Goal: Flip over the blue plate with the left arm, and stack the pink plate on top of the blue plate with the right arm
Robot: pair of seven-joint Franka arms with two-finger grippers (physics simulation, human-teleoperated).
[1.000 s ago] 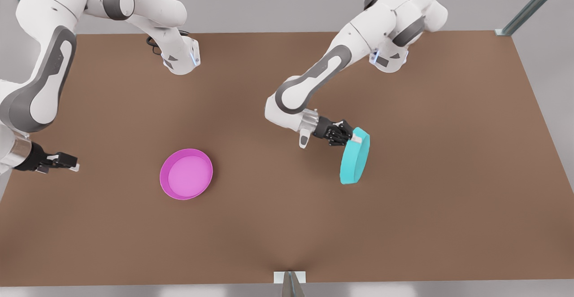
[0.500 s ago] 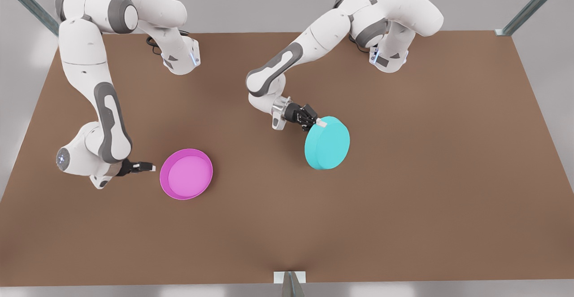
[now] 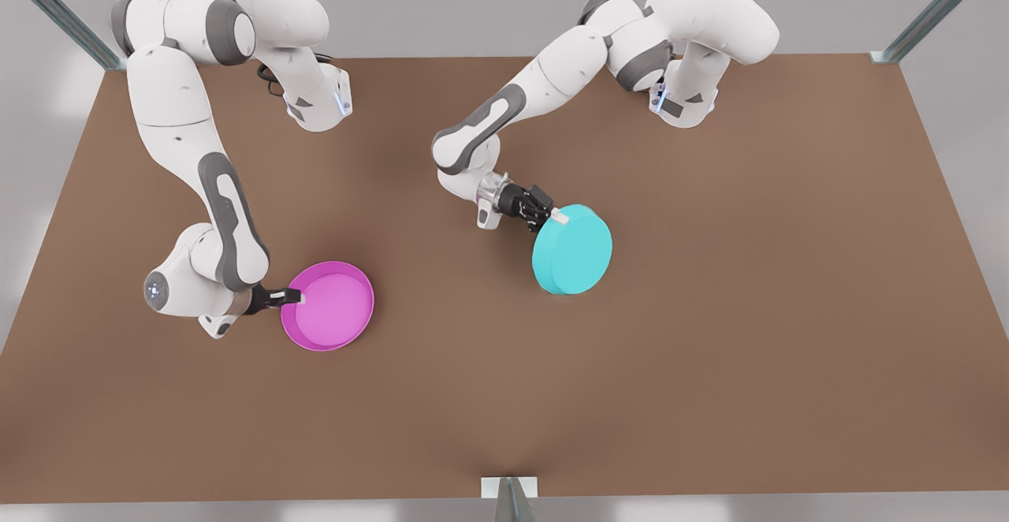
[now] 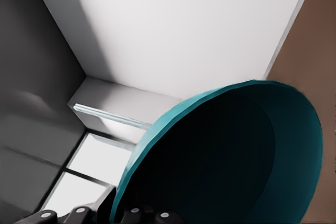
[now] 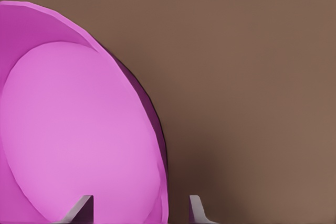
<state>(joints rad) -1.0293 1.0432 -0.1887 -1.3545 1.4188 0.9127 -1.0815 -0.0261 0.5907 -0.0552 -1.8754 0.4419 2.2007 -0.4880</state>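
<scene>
The blue plate (image 3: pixel 574 252) hangs tilted right of the table's middle in the front view, its flat plain underside facing up. My left gripper (image 3: pixel 558 216) is shut on its rim at the far-left side; the left wrist view looks into the plate's dark hollow inside (image 4: pixel 226 156). The pink plate (image 3: pixel 331 307) lies upright on the table toward the front view's left, lighter inside showing. My right gripper (image 3: pixel 293 296) is open at the plate's left edge. In the right wrist view its fingertips (image 5: pixel 84 205) straddle the pink plate (image 5: pixel 68 129) at its rim.
Both arm bases (image 3: pixel 319 104) (image 3: pixel 684 104) stand along the brown table's (image 3: pixel 709 364) far edge. Metal posts (image 3: pixel 938 5) rise at the back corners. A small bracket (image 3: pixel 509 489) sits at the middle of the near edge. Bare tabletop lies between the two plates.
The right arm swung in from the front view's left until its gripper reached the pink plate's rim. The left gripper turned the blue plate from on edge to underside up, shifting leftward.
</scene>
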